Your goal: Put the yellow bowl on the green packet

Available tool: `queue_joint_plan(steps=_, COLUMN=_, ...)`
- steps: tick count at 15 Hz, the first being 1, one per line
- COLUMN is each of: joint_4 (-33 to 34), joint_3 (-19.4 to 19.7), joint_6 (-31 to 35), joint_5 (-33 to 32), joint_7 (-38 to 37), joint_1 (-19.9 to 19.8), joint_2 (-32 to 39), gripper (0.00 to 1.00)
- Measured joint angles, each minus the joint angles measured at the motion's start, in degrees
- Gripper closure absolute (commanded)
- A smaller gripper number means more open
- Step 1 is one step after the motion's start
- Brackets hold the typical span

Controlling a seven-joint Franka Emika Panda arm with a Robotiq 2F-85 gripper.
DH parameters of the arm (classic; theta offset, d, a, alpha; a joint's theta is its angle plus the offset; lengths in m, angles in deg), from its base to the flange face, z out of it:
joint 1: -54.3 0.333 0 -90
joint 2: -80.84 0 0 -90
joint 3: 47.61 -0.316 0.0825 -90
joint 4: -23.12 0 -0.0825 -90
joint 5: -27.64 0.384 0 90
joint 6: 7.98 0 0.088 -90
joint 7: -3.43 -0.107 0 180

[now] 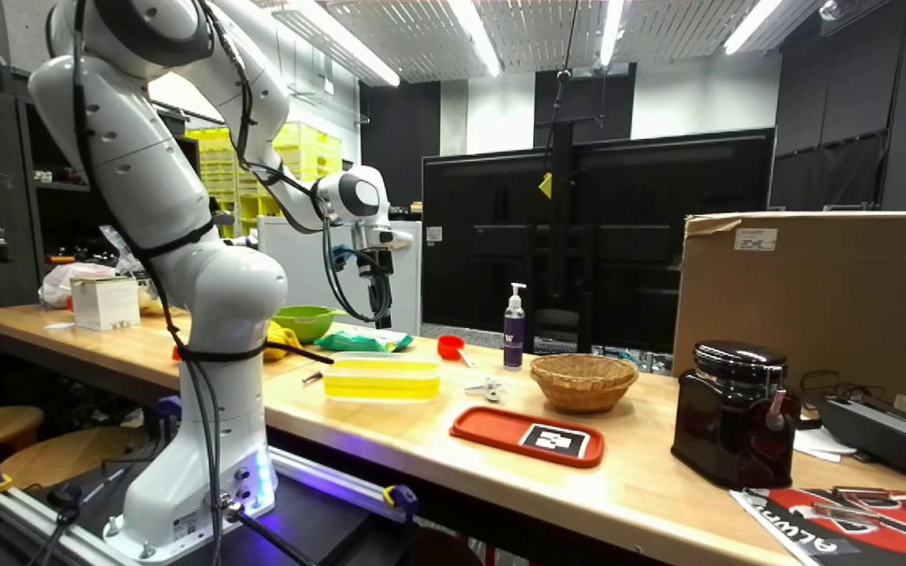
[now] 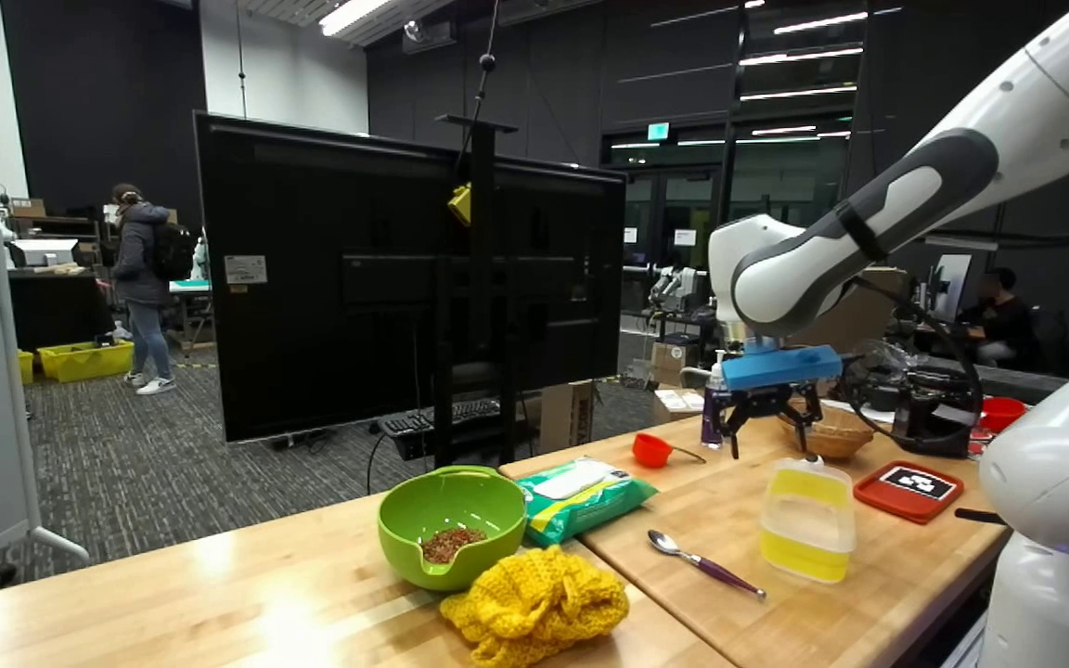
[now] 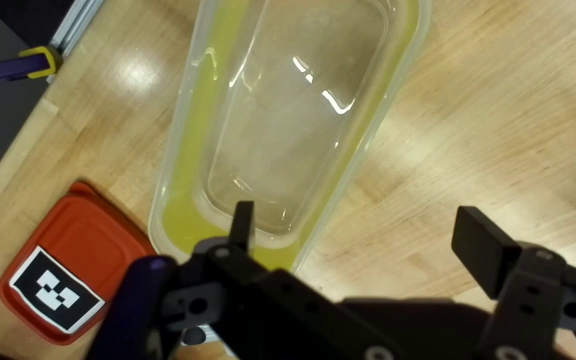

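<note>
The claw [image 3: 358,230] was positioned above the tabletop [image 2: 173,603], its fingers wide apart. In the wrist view, one finger overlapped an end of the yellow bowl [image 1: 381,381]; the other overlapped the tabletop. An exterior view showed a gap between claw and yellow bowl. The yellow bowl stood upright on the tabletop, apart from the packet [image 2: 581,501].

The packet lay flat beside the green bowl [image 2: 405,547], which contained reddish-brown pieces [image 2: 451,544]; contact between packet and green bowl could not be determined. The spoon [image 2: 715,569] lay between the cloth [image 2: 544,603] and the yellow bowl. The scoop [image 1: 451,347] was located between the packet and the bottle [image 1: 513,346]. The tray [image 1: 492,430], bearing a marker [image 1: 555,440], lay near the yellow bowl, opposite the spoon.
</note>
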Motion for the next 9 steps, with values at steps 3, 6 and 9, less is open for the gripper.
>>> queue_joint_plan(steps=3, joint_4=0.14, joint_3=0.53, joint_6=0.0, joint_5=0.0, joint_7=0.1, joint_1=-0.09, joint_2=0.19, gripper=0.0)
queue_joint_plan(steps=6, joint_4=0.14, joint_3=0.47, joint_6=0.0, joint_5=0.0, joint_7=0.1, joint_1=-0.07, joint_2=0.18, gripper=0.0)
queue_joint_plan(steps=9, joint_4=0.13, joint_3=0.49, joint_6=0.0, joint_5=0.0, joint_7=0.09, joint_1=-0.05, joint_2=0.18, gripper=0.0)
